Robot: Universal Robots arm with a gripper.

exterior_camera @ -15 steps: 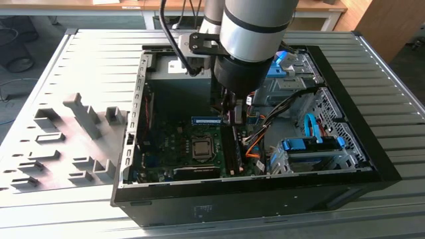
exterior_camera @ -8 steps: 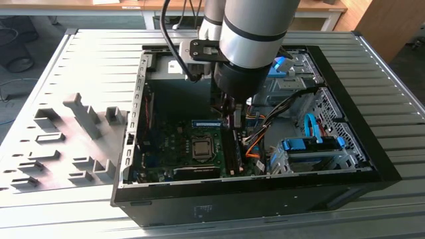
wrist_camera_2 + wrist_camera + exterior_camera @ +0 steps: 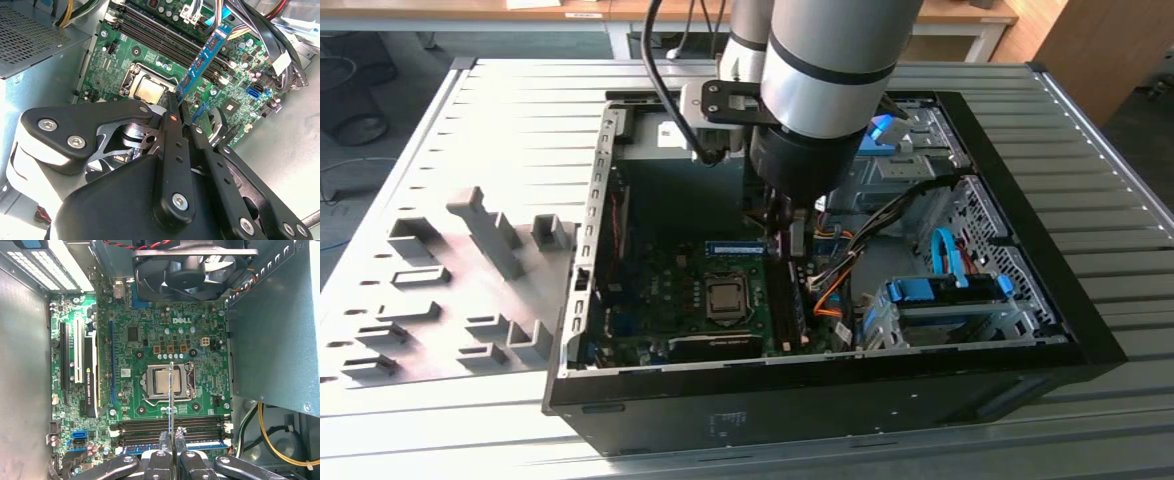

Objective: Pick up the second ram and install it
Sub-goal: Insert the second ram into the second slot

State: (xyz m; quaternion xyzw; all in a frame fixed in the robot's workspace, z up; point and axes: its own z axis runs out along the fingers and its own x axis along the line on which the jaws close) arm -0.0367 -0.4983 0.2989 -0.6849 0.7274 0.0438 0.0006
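The second ram [image 3: 202,60] is a narrow blue board with black chips, and my gripper [image 3: 178,104] is shut on the middle of it. In the first wrist view the ram [image 3: 171,390] appears edge-on as a thin line running out from my gripper [image 3: 172,434] over the CPU socket [image 3: 161,381]. It hangs above the motherboard [image 3: 150,340], lying crosswise to the black memory slots [image 3: 200,424]. In the exterior view my gripper [image 3: 787,240] is low inside the open computer case [image 3: 594,230], with one end of the ram [image 3: 736,245] sticking out toward that view's left.
A case fan [image 3: 195,270] and the grey power supply [image 3: 275,330] border the board. Bundled cables [image 3: 834,280] and a blue drive bay [image 3: 941,295] lie toward the exterior view's right. Grey fixture blocks [image 3: 467,270] stand on the table outside the case.
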